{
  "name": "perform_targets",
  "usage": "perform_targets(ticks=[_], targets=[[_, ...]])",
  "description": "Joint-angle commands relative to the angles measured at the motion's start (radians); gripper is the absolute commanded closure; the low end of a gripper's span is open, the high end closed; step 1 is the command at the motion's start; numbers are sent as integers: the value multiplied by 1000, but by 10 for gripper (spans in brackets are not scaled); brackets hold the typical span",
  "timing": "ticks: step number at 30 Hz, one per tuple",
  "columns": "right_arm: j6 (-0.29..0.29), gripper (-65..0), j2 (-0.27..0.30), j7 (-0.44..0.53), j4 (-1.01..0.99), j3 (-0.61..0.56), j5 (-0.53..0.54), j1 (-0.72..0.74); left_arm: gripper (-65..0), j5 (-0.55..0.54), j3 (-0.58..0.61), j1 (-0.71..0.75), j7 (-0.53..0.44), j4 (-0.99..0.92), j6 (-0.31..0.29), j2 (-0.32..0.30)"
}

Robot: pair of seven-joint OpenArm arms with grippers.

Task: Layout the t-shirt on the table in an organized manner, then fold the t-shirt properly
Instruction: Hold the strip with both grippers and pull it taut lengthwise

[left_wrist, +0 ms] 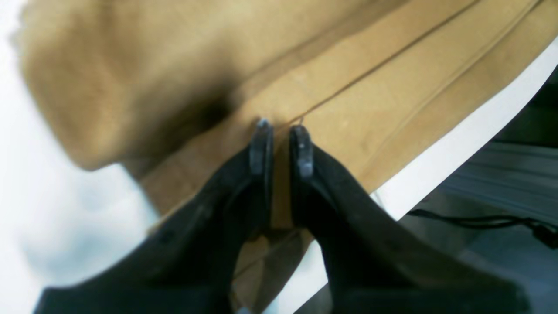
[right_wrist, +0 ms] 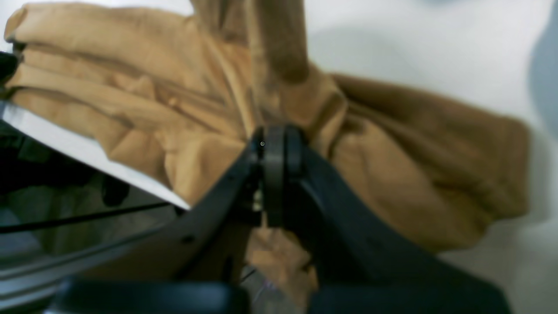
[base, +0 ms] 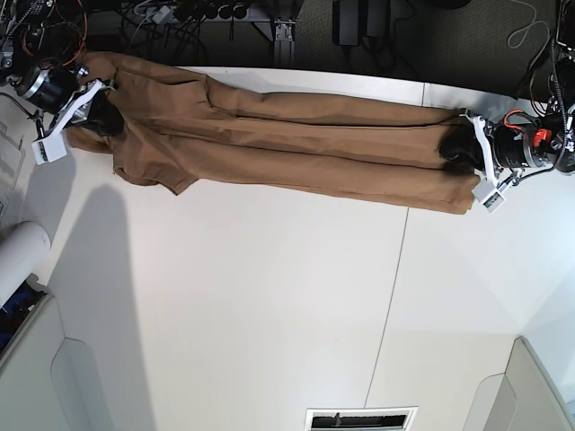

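The tan t-shirt (base: 278, 139) lies pulled out into a long narrow band along the far edge of the white table (base: 269, 296). My left gripper (base: 460, 151) holds its end on the right of the base view. In the left wrist view the jaws (left_wrist: 281, 146) are shut on a flat fold of the t-shirt (left_wrist: 370, 100) near the table edge (left_wrist: 457, 148). At the other end, my right gripper (base: 101, 112) is shut on bunched cloth. In the right wrist view its jaws (right_wrist: 274, 148) pinch the crumpled t-shirt (right_wrist: 414, 165), with a short sleeve hanging toward the table middle.
Grey-white bins sit at the near corners (base: 54, 386) (base: 530, 386). A white roll (base: 18, 256) lies at the left edge. Cables and power strips (base: 207, 13) run behind the far edge. A thin dark seam (base: 391, 296) crosses the tabletop.
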Motion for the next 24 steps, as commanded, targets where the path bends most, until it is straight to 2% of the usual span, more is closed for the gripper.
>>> perform_targets(ticks=[1,3,4,6,7,8,13,21,24], targets=[[4,0,16,17,18,8,6,-6,-106,-14,-9,-13,-11,9,-2,-19],[3,0,16,23,17,8,-12,-12,-106,-15,-9,-13,-11,9,-2,-11],[3,-65,16,23,17,8,-19,-13,-106,-17,-9,-14,-11,9,-2,-8],[2,-244,16,24,17,8,-26,-13,-106,-18,-9,-16,-11,9,-2,0],[0,-299,17,27,17,8,-26,-13,-106,-18,-9,-16,-11,9,-2,1],[0,-317,17,35,18,8,-26,-13,-106,-17,-9,-16,-11,9,-2,2],[0,-316,16,95,33,8,-26,-10,-106,-9,-9,-16,-10,9,-2,1],[-1,-316,13,99,152,8,-45,-10,-106,-3,-9,-16,-10,9,-2,1],[-1,-314,2,148,156,8,-49,-6,-106,-3,-9,-16,-10,9,-2,0]])
